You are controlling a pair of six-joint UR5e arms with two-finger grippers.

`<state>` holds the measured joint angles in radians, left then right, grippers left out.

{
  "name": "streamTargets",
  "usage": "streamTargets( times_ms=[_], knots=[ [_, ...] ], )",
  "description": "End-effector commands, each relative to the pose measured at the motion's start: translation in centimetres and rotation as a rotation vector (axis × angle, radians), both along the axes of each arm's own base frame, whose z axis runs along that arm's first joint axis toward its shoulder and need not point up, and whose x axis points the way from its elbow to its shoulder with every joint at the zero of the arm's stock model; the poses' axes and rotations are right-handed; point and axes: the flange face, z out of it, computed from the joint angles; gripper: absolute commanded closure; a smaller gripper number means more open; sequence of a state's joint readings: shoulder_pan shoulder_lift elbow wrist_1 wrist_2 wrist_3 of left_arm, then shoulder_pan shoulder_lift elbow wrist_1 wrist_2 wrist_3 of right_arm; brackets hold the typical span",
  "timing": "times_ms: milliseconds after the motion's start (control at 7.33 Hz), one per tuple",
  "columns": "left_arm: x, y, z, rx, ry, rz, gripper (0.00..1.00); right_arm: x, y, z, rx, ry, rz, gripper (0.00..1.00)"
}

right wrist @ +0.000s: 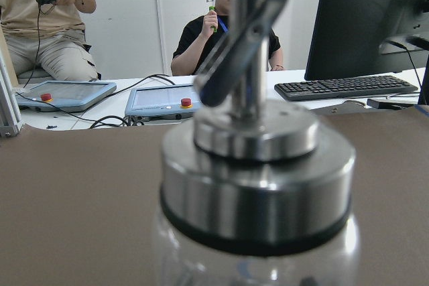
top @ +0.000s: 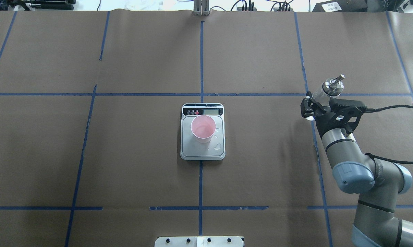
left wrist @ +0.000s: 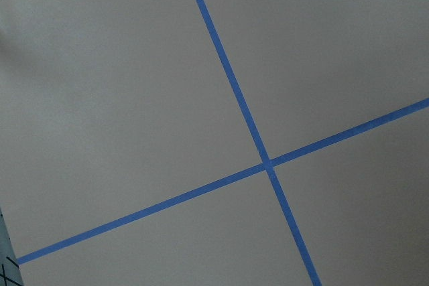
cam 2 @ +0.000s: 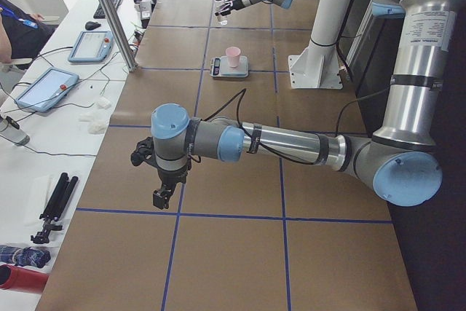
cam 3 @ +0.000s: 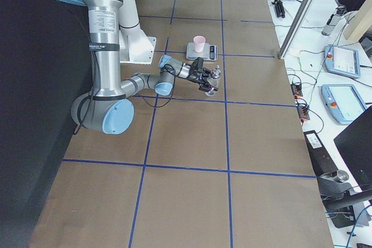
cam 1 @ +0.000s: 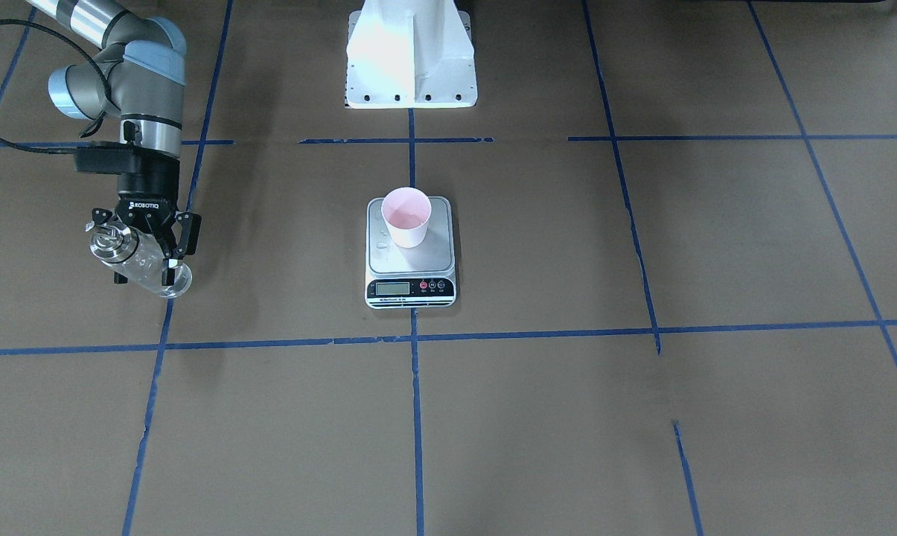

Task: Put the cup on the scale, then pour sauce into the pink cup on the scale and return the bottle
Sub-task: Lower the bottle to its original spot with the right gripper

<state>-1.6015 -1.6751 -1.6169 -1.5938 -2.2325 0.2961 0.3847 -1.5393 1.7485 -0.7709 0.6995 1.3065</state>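
The pink cup stands upright on the silver scale at the table's middle, also in the overhead view. Water drops lie on the scale's platform. My right gripper is shut on the clear glass bottle well off to my right of the scale, low over the table. The bottle's silver spout cap sticks out past the fingers and fills the right wrist view. My left gripper hangs over bare paper far from the scale; I cannot tell whether it is open.
Brown paper with blue tape lines covers the table. The robot's white base stands behind the scale. Operators, tablets and a keyboard are beyond the far edge.
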Motion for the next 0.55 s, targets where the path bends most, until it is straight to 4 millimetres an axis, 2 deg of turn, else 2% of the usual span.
streamTargets(
  times_ms=[0,136,409],
  knots=[
    [0.0,0.0,0.0,0.000,-0.005,-0.001,0.00,-0.9,0.9,1.0,0.011,0.024,0.001,1.00],
    [-0.1,-0.1,0.0,0.001,-0.007,-0.001,0.00,-1.5,1.4,2.0,0.020,0.049,0.010,1.00],
    [-0.1,-0.2,-0.2,0.004,-0.011,-0.002,0.00,-1.5,2.0,2.9,0.023,0.066,0.008,1.00]
  ],
)
